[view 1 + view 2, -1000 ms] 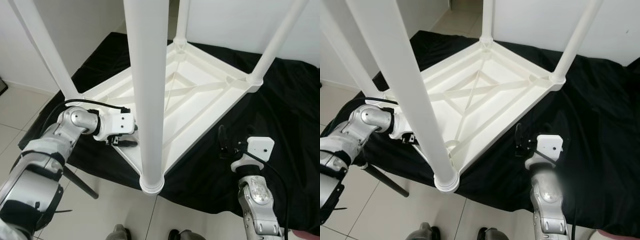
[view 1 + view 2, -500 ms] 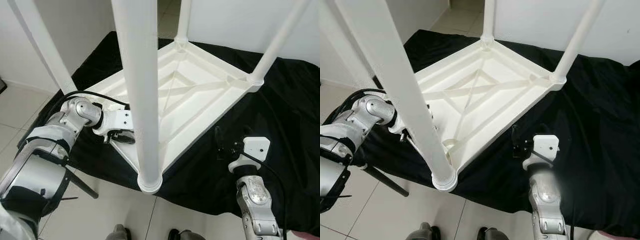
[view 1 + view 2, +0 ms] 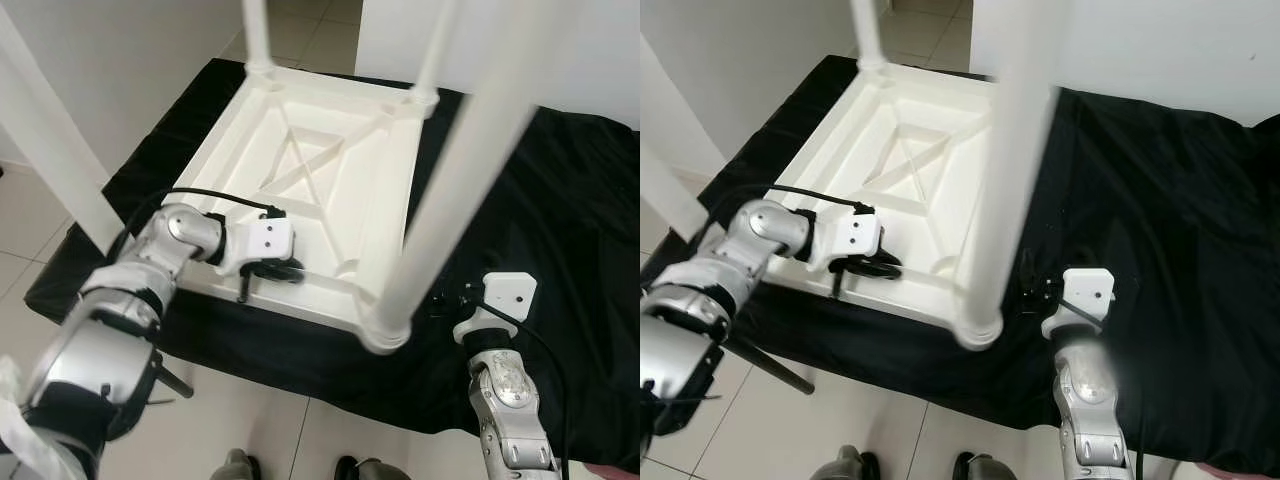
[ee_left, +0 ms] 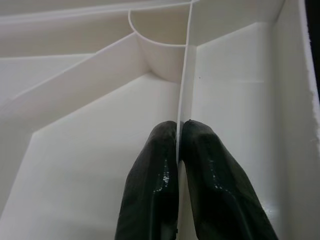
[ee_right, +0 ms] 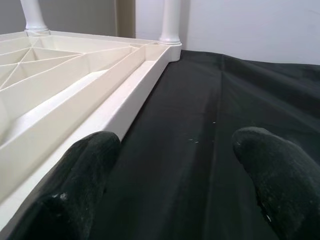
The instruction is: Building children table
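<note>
A white plastic children's table [image 3: 300, 170] lies upside down on a black cloth [image 3: 560, 200], its legs pointing up. The nearest leg [image 3: 450, 190] rises from the near right corner and crosses the head views. My left gripper [image 3: 285, 272] reaches over the table's front rim and is shut on a thin inner rib [image 4: 185, 75]; both fingertips [image 4: 150, 190] press against it. My right gripper [image 3: 440, 300] is low over the cloth just right of that near corner, open with nothing between its fingers. The right wrist view looks along the table's side rim [image 5: 115, 105].
Light tiled floor [image 3: 230, 420] lies in front of the cloth, and white walls stand behind and to the left. A dark rod [image 3: 175, 380] slants to the floor under my left arm. Another leg [image 3: 50, 150] stands up at the left. The cloth stretches away to the right.
The table has turned on the cloth: its near corner and leg swung right, close to my right gripper. My left gripper went with it, holding the rib. The right arm hardly moved.
</note>
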You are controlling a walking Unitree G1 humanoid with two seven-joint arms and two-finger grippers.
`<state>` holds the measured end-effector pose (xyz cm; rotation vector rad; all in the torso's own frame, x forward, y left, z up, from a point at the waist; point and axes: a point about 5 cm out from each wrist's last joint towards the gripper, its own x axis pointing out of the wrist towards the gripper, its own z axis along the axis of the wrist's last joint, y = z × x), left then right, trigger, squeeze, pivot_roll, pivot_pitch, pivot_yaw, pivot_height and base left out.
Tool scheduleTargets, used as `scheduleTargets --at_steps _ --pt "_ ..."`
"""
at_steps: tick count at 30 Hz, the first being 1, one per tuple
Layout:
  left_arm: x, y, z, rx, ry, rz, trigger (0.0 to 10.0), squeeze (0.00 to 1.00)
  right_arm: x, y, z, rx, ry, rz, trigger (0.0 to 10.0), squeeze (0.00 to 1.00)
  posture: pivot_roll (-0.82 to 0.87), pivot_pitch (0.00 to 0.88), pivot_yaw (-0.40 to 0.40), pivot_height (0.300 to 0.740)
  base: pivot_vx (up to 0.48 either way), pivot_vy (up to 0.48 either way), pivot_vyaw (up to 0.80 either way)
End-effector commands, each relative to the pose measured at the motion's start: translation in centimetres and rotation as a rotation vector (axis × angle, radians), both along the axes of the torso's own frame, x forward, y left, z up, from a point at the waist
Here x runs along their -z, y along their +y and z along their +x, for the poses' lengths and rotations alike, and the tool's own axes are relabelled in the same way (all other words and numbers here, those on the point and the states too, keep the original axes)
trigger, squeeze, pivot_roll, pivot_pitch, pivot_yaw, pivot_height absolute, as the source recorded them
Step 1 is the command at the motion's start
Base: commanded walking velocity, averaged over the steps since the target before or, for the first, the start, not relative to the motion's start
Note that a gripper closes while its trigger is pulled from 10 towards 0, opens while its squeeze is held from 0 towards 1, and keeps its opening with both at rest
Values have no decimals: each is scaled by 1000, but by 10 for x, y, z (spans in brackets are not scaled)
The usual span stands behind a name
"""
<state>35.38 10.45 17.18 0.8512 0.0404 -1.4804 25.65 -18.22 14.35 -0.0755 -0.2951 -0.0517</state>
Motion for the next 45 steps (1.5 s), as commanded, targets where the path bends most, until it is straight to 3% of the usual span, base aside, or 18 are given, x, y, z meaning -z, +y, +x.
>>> scheduleTargets --at_steps 1,4,5,6,9,10,12,13,17,19,24,26,29,31,39,41,43,45 --pt "15 -6 -3 -64 0 -57 10000 0 6 1 0 0 28 7 10000 0 35 157 -1 740 0 0 0" --pt "14 -14 -6 -45 8 -99 10000 0 7 2 1 1 28 9 10000 0 35 153 -2 740 0 0 0" --pt "12 -18 -7 -44 21 -140 10000 1000 7 3 1 1 28 11 10000 0 38 151 -2 740 0 0 0" --pt "12 -18 -7 -44 21 -140 10000 1000 7 3 1 1 28 11 10000 0 38 151 -2 740 0 0 0" --pt "5 -30 -13 -25 14 -250 10000 1000 8 6 2 3 28 20 10000 0 40 143 1 740 0 0 0" --pt "0 -34 -15 -23 -6 -302 10000 612 8 5 3 17 28 23 10000 0 40 143 1 740 0 0 0" --pt "-3 -36 -17 -23 -18 -336 10000 612 9 5 3 27 28 25 10000 0 40 143 1 740 0 0 0" --pt "-10 -36 -17 -40 -32 -396 10000 0 8 3 3 39 23 32 10000 0 41 138 6 740 0 0 0" --pt "-27 -29 -15 -141 -65 -560 10000 0 8 -1 1 74 6 85 10000 0 44 131 15 740 0 0 0" --pt "-33 -19 -10 -265 -76 -672 10000 0 9 -6 -1 125 -1 109 10000 0 39 126 23 740 0 0 0" --pt "-35 -7 -7 -396 -77 -759 10000 0 8 -8 -3 172 -12 122 10000 0 33 124 25 740 0 0 0" --pt "-35 6 -9 -557 -77 -861 10000 0 8 -12 -7 259 -23 126 10000 0 29 128 26 740 0 0 0" --pt "-33 10 -9 -615 -75 -888 10000 0 7 -13 -8 294 -27 125 10000 0 29 128 26 740 0 0 0" --pt "-28 17 -16 -762 -84 -976 10000 0 9 -20 -10 385 -2 130 10000 0 31 134 23 740 0 0 0" --pt "-12 24 -28 -962 -81 -1017 10000 0 14 -30 -15 481 46 175 10000 0 17 132 17 740 0 0 0" --pt "-8 25 -36 -970 -50 -1020 10000 0 10 -25 -18 345 15 175 10000 0 15 133 14 740 0 0 0" --pt "-8 25 -38 -967 -39 -1014 10000 0 9 -23 -19 311 2 173 10000 0 15 133 14 740 0 0 0" --pt "-7 28 -44 -960 -50 -981 10000 0 9 -20 -21 187 12 198 10000 0 15 135 11 740 0 0 0"
